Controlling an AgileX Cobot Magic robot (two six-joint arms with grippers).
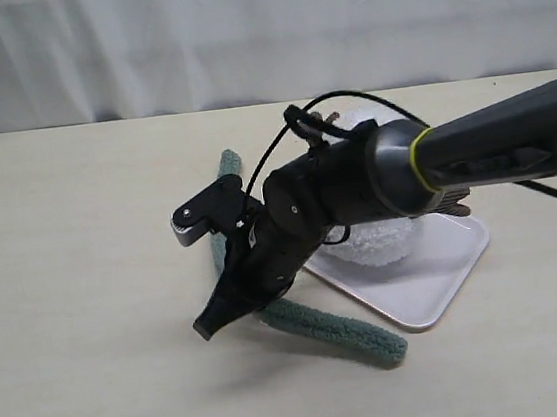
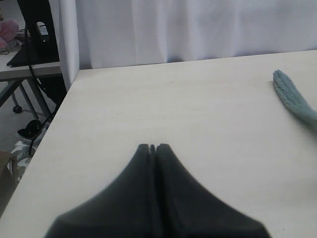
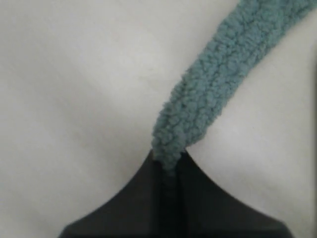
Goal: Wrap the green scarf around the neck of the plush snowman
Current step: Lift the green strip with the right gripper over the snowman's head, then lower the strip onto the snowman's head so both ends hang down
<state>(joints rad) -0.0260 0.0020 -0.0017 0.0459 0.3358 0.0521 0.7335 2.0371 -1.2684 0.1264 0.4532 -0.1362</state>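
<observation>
One small step is happening: the right pincer is pinching tight on the green scarf, which is trailing away from its tips along the table, while the plush snowman behind it is waiting, not wrapped yet.

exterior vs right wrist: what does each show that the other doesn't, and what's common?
Exterior only: the fluffy white plush snowman, mostly hidden behind the right arm, on a white rectangular tray, and both rounded ends of the fuzzy grey-green fleece scarf.
Right wrist only: the close-up of the black right gripper shut on the scarf, with fleece pinched between its tips.
Both: scarf, gripper, pale tabletop.
</observation>
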